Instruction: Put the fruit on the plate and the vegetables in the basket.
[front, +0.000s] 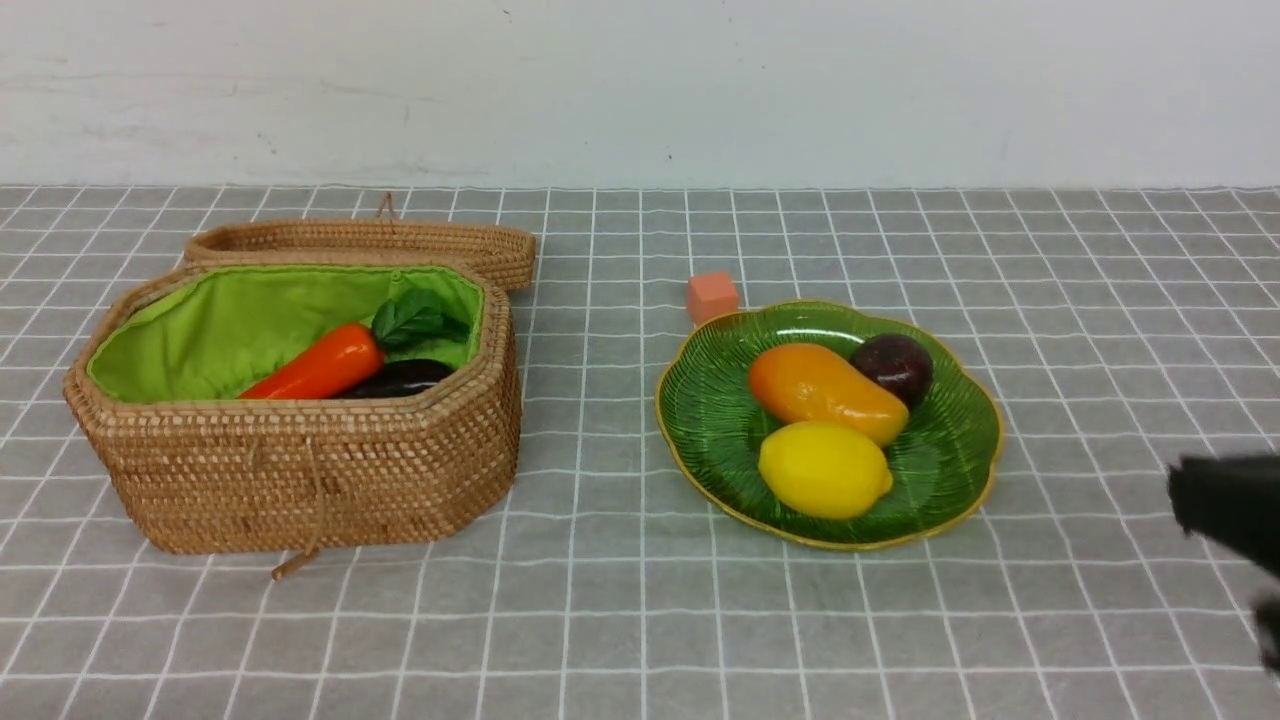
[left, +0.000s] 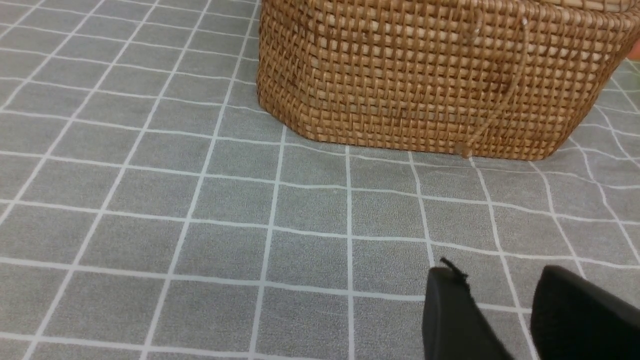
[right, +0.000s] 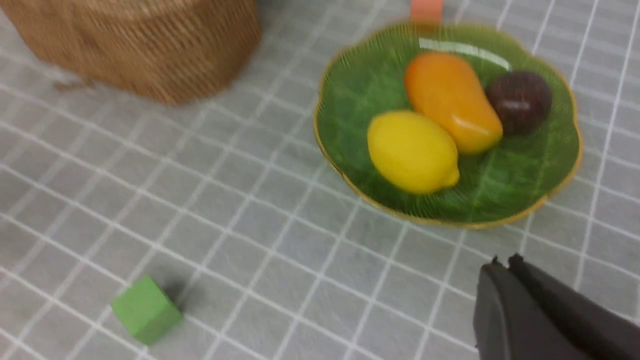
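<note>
Starting at the left of the desk (front: 600, 620), the basket (front: 300, 470) is seen standing open, its lid (front: 370, 243) laid flat just behind it. Inside, against the green lining, the carrot (front: 320, 368) is tilted with its leaves toward the right, and the eggplant (front: 400, 378) is lodged beside it; the white vegetable cannot be made out. The left hand (left: 492, 320) is shown only in its wrist view, released, with a gap kept between its fingers, low over the cloth near the basket's front wall. A small orange-pink cube (front: 712, 296) is placed just behind the plate (front: 720, 420). On the plate, the mango (front: 825, 392) is laid between the lemon (front: 824, 469) and the maroon fruit (front: 893, 367), touching both. At the far right, the right hand (right: 505, 261) is held clenched and empty, apart from the plate. A green cube (right: 146, 310) is caught in the right wrist view.
</note>
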